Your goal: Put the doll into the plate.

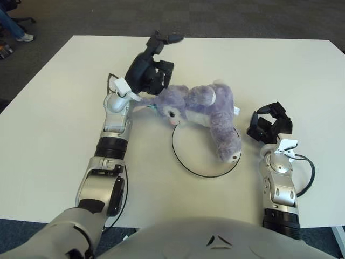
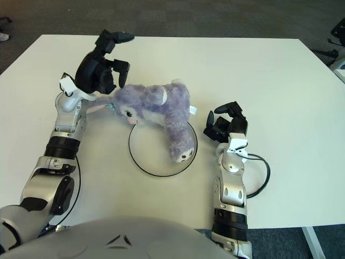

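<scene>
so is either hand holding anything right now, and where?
Nothing is held. The left hand is up behind the doll's head, fingers spread, off the plush. The right hand shows right of the plate, curled on nothing.

The doll (image 1: 207, 110) sprawls across the plate (image 1: 188, 162), blocking its far and right rim; the near-left rim lies bare; the desk (image 1: 280, 70) beyond stands open.
</scene>
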